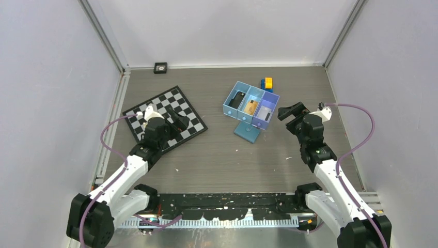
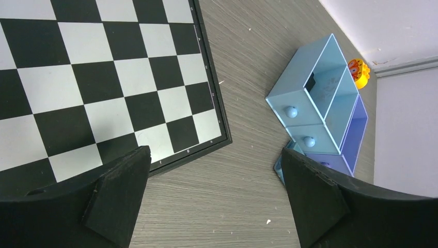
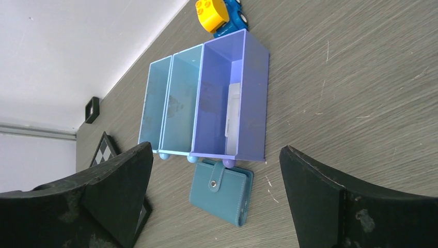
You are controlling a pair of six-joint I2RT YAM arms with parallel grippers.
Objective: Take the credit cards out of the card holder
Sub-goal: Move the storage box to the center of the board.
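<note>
Teal card holder lies snapped shut on the counter against the tray's front, just left of my right pincer, spread and empty; my left pincer, spread too, is farther off, over the chessboard.

Right wrist view: walls of the box tray hide what lies in its two light-blue compartments; the purple one shows only the edge of a silvery card. In front of the tray, the card holder is snapped shut, interior unseen. Behind the tray, the toy is cut by the top edge. Left wrist view: the left gripper covers most of the holder. Overhead: card faces in the tray are unreadable.
</note>
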